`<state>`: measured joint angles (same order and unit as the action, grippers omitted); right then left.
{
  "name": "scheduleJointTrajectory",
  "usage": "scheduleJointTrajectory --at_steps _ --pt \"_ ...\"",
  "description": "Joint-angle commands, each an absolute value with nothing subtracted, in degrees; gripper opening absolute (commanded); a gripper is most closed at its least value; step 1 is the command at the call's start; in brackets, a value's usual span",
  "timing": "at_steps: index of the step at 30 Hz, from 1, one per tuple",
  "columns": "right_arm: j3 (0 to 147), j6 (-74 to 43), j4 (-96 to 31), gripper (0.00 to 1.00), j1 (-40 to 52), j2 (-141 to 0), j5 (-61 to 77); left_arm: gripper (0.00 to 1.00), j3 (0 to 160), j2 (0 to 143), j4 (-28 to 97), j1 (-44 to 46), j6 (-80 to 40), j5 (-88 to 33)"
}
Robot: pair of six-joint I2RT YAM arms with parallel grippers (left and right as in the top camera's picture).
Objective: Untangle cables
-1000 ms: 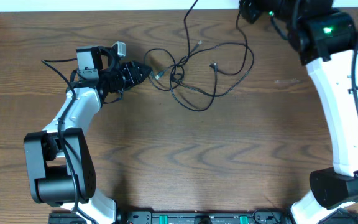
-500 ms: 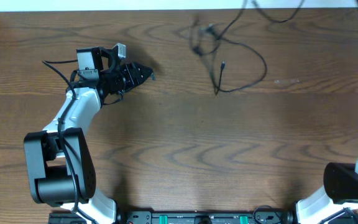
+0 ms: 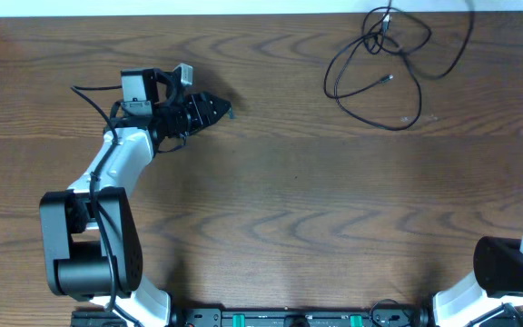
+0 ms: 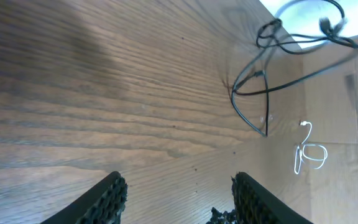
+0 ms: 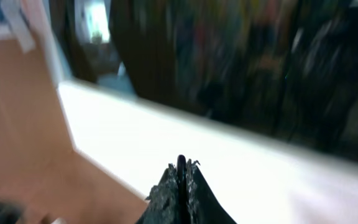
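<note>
My left gripper [image 4: 179,190] gapes empty at eleven o'clock, my right gripper [image 5: 181,180] clenched — on what, I cannot tell. The cables [image 3: 382,23] bunch at one o'clock; a hard tug could cinch the knot.

Overhead straight down; left wrist low, shares cables [image 3: 377,36]; right wrist off-table.
</note>
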<state>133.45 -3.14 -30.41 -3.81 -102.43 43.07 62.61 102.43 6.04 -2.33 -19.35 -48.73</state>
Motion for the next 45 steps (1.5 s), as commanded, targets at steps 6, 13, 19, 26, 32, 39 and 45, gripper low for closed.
scheduleJointTrajectory --at_steps 6,13,19,26,32,39,45 --pt "134.1 4.6 -47.2 0.01 -3.5 -101.8 44.7 0.58 63.2 101.0 5.0 0.3 -18.3 -49.0" --pt "134.2 0.6 -44.3 0.01 -3.7 -99.5 49.4 0.57 63.2 101.0 4.9 0.3 -18.2 -48.9" --pt "134.2 -1.7 -41.5 0.01 -3.6 -98.4 52.2 0.57 63.2 101.0 4.9 0.2 -18.2 -48.7" --pt "134.1 -3.8 -41.4 0.01 -3.2 -98.6 52.2 0.74 63.2 101.0 4.8 -1.1 -18.2 -45.7" --pt "134.1 -3.8 -41.4 0.01 -1.8 -98.6 49.1 0.89 63.2 101.0 5.1 -5.4 -18.3 -45.6" --pt "134.1 -4.2 -42.2 0.01 3.2 -100.7 44.8 0.93 63.2 101.0 5.2 -12.2 -19.8 -46.0" --pt "134.1 -4.4 -40.2 0.01 9.4 -106.3 41.9 0.93 63.2 101.0 5.1 -17.2 -19.7 -48.6"
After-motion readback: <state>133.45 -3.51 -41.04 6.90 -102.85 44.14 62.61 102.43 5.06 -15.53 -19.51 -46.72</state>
